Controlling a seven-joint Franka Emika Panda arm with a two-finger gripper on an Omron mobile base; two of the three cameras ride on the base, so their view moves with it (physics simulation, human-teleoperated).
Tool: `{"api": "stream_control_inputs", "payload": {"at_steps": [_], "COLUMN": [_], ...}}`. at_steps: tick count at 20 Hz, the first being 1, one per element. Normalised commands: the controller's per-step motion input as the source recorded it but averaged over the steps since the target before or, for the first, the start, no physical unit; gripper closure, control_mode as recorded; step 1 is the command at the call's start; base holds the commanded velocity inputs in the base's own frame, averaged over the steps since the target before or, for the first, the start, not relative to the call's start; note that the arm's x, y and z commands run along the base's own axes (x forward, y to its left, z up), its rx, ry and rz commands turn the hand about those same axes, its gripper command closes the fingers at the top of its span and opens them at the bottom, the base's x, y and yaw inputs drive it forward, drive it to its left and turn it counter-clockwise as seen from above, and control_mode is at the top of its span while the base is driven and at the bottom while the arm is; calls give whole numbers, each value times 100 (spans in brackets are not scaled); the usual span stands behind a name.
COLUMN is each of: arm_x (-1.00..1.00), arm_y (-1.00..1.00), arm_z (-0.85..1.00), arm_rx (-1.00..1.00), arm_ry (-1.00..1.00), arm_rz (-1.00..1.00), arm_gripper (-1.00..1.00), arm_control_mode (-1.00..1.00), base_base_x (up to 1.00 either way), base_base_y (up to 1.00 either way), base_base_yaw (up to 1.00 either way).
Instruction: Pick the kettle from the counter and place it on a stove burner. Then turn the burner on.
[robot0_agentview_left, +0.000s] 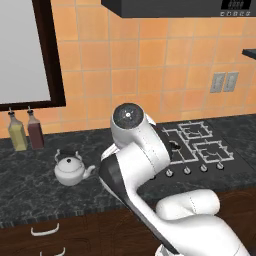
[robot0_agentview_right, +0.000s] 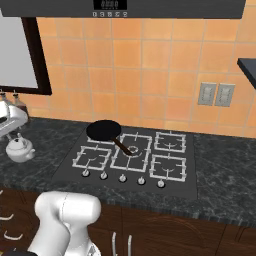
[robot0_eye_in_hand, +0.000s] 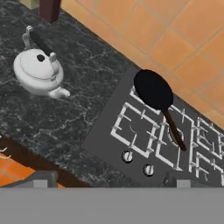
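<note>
Dark brown wood drawers (robot0_agentview_left: 55, 227) with white curved handles run along the front, beneath the black-grey marbled counter (robot0_agentview_left: 30, 187). White arm (robot0_agentview_left: 145, 165) segments rise over the front edge of the counter in the left base view; whether the gripper is parted or closed cannot be told, since its fingertips are not distinguishable in the hand view. The kettle (robot0_agentview_left: 71, 169) stands upright on the counter, left of the stove (robot0_agentview_right: 192, 182), roughly midway between front edge and back wall, with its spout pointing toward the stove; it is also visible at the left edge of the right base view (robot0_agentview_right: 19, 148) and in the upper left of the hand view (robot0_eye_in_hand: 39, 71). It is well apart from the stove and free of contact. Five control knobs (robot0_agentview_right: 122, 178) line the stove's front edge. Behind them sit the burner grates (robot0_agentview_right: 130, 150). A black frying pan (robot0_agentview_right: 104, 131) rests on the rear left burner, handle angled toward the centre grate. Two glass bottles (robot0_agentview_left: 26, 131) stand at the counter's back edge behind the kettle, against the orange tiled wall (robot0_agentview_right: 150, 70). Two wall outlets (robot0_agentview_right: 216, 94) are mounted to the right of the stove.
</note>
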Motion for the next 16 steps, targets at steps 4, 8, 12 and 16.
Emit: {"api": "stream_control_inputs", "payload": {"at_steps": [4,8,12,16], "arm_x": [5,48,98,65], "arm_y": [100,100,65,42], "arm_z": [-3,-31,-66,-33], "arm_rx": [-17,-7,-12,-17], "arm_ry": [8,20,31,23], "arm_rz": [23,27,18,3], "arm_gripper": [-100,-100,-100,-100], "arm_control_mode": [-100,-100,-100,-100], "base_base_x": [0,0,0,0], "base_base_y": [0,0,0,0], "base_base_yaw": [0,0,0,0]}}
